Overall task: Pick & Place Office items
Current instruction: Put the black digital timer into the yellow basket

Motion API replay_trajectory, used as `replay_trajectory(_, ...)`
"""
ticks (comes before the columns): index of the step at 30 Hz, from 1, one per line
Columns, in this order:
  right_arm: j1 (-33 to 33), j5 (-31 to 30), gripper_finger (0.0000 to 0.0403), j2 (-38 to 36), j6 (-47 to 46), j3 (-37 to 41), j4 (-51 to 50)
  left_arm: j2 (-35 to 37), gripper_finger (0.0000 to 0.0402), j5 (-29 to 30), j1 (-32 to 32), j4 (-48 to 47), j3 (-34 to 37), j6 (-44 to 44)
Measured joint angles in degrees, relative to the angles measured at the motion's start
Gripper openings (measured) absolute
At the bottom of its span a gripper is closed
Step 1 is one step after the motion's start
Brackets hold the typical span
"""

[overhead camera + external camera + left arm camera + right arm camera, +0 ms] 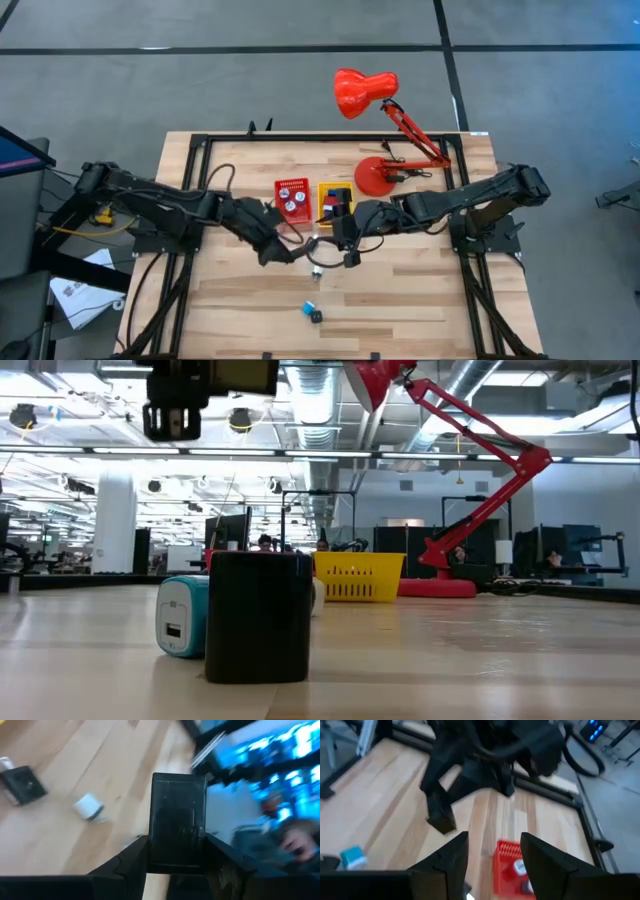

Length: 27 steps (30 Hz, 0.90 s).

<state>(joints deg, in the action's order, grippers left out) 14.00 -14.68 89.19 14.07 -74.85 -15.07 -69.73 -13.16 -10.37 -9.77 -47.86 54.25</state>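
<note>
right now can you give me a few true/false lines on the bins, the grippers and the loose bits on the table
1. The left gripper holds a flat black block. True.
2. The red bin is empty. False: small items lie inside it, seen in the high and right wrist views.
3. The right gripper is open with nothing between its fingers. True.
4. The yellow bin sits to the left of the red bin in the high view. False: it is on the red bin's right, toward the red lamp.
5. A light blue piece and a small black piece lie side by side on the table's near part, away from both grippers. True.
</note>
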Motion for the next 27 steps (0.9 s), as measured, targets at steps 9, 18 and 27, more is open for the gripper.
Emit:
replay_trajectory(9,2.6,0.0,0.0173,0.0,0.0,-3.0,1.8,-0.1,0.0161,-1.0,2.4,12.6,0.0,6.7)
replay_trajectory(18,2.6,3.0,0.0165,1.1,-0.1,-3.5,1.9,-0.1,0.0155,-3.9,3.3,14.8,0.0,10.5)
replay_trajectory(27,1.6,7.2,0.0123,5.1,-0.6,-7.6,-0.9,-0.2,0.0166,-4.2,3.3,15.3,0.0,11.2)
